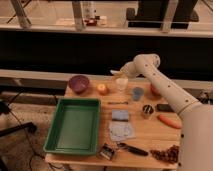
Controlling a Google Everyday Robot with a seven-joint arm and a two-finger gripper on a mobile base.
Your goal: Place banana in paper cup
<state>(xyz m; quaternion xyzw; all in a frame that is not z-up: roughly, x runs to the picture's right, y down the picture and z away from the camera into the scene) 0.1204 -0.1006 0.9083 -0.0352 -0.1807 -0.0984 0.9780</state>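
Note:
A pale paper cup (121, 84) stands upright at the back middle of the wooden table (145, 135). My gripper (118, 74) hangs just above the cup's mouth, at the end of the white arm (165, 90) that comes in from the right. It is part open at a yellowish banana (115, 73), which sticks out to the left over the cup's rim. The banana's lower end is hidden by the gripper and the cup.
A green tray (55, 142) fills the table's left half. A purple bowl (79, 83) and an orange fruit (102, 88) stand left of the cup, a blue cup (137, 93) right of it. A metal can (147, 110), a carrot (169, 120), a blue sponge (120, 115) and a black-handled tool (131, 148) lie nearer the front.

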